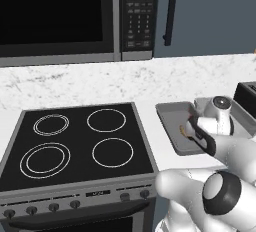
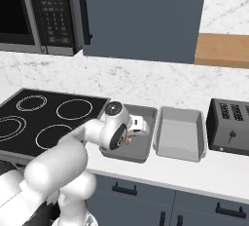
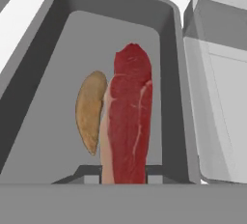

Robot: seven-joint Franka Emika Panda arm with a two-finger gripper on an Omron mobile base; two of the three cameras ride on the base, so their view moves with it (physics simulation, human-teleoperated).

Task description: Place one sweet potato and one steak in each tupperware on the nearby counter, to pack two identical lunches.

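Now, in the left base view, the gripper (image 1: 189, 130) is hanging over the darker tray (image 1: 170, 121) at right of centre, beside the stove (image 1: 75, 143). Over in the right base view, that tray (image 2: 143, 152) is sitting on the counter (image 2: 194, 171), just left of the lighter tray (image 2: 180, 135), toaster (image 2: 228, 127) further right. Meanwhile, in the hand view, the fingers (image 3: 89, 175) are clamping a raw steak (image 3: 129, 121) low in the frame, over the darker tray (image 3: 53, 73), with a sweet potato (image 3: 90, 109) lying just left.
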